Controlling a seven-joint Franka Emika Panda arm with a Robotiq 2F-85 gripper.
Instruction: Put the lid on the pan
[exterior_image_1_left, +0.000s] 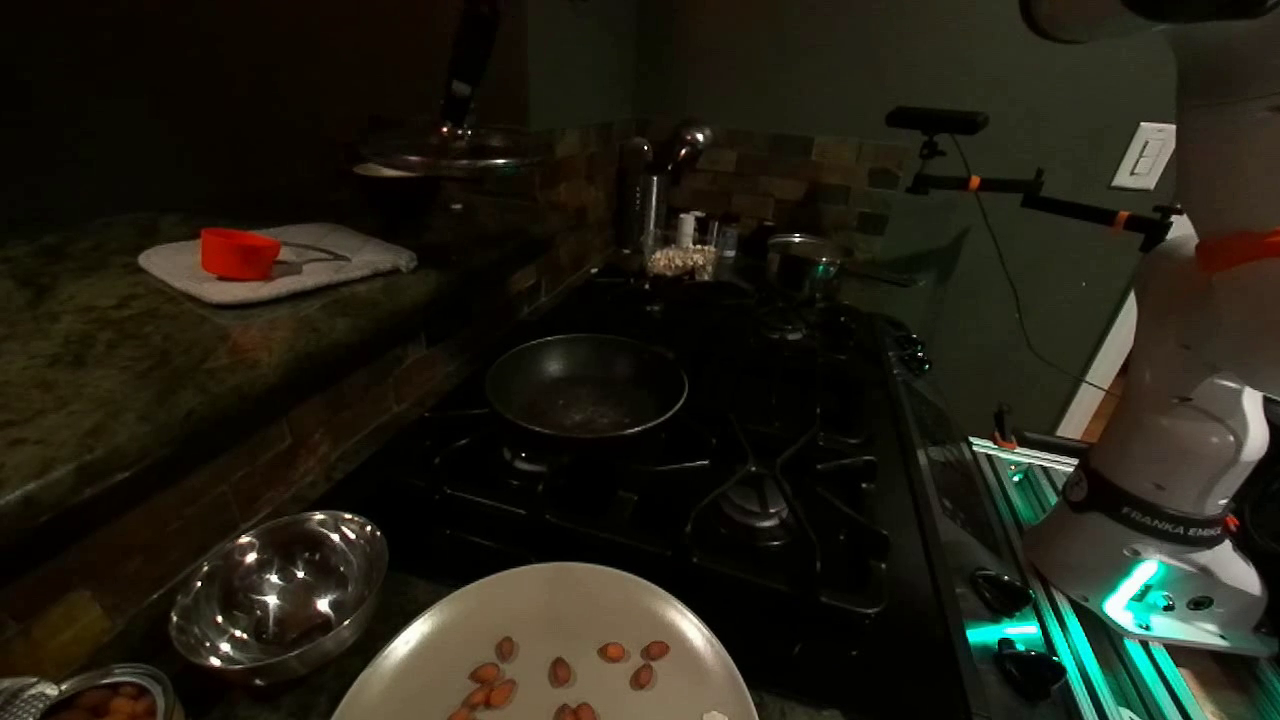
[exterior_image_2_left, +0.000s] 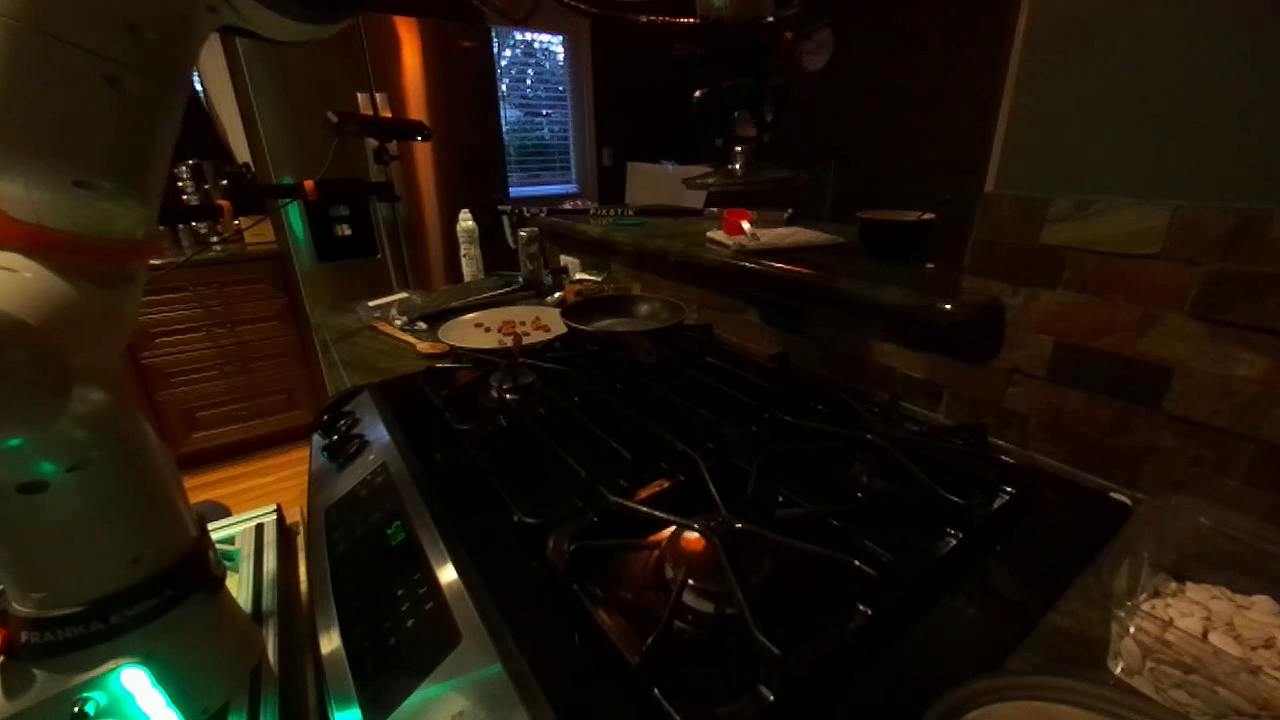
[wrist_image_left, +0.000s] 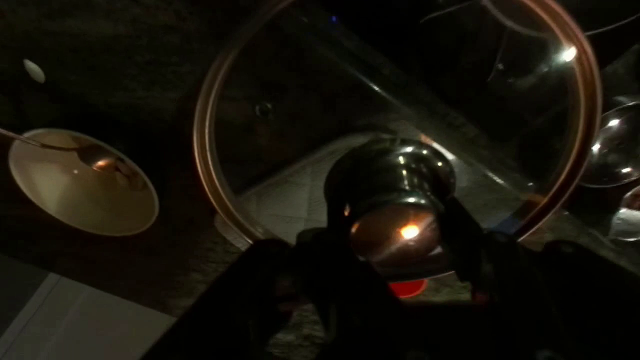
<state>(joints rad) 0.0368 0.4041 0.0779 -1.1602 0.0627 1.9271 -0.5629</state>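
Note:
The lid (exterior_image_1_left: 478, 155) is round and see-through, with a metallic rim and a shiny central knob. My gripper (exterior_image_1_left: 458, 108) is shut on the knob and holds the lid roughly level in the air, above the raised counter. The lid also shows in an exterior view (exterior_image_2_left: 742, 180) and fills much of the wrist view (wrist_image_left: 400, 170), where the dark fingers (wrist_image_left: 400, 230) stand on both sides of the knob. The dark pan (exterior_image_1_left: 588, 390) sits on a stove burner, uncovered, lower than the lid and apart from it. It also shows in an exterior view (exterior_image_2_left: 625, 315).
The raised counter (exterior_image_1_left: 100, 380) bears a pale mat (exterior_image_1_left: 330, 280), a red cup (exterior_image_1_left: 238, 255) and a bowl with a spoon (wrist_image_left: 85, 185). A steel bowl (exterior_image_1_left: 280, 600) and a plate of almonds (exterior_image_1_left: 560, 600) stand beside the stove. A saucepan (exterior_image_1_left: 805, 265) stands farther back.

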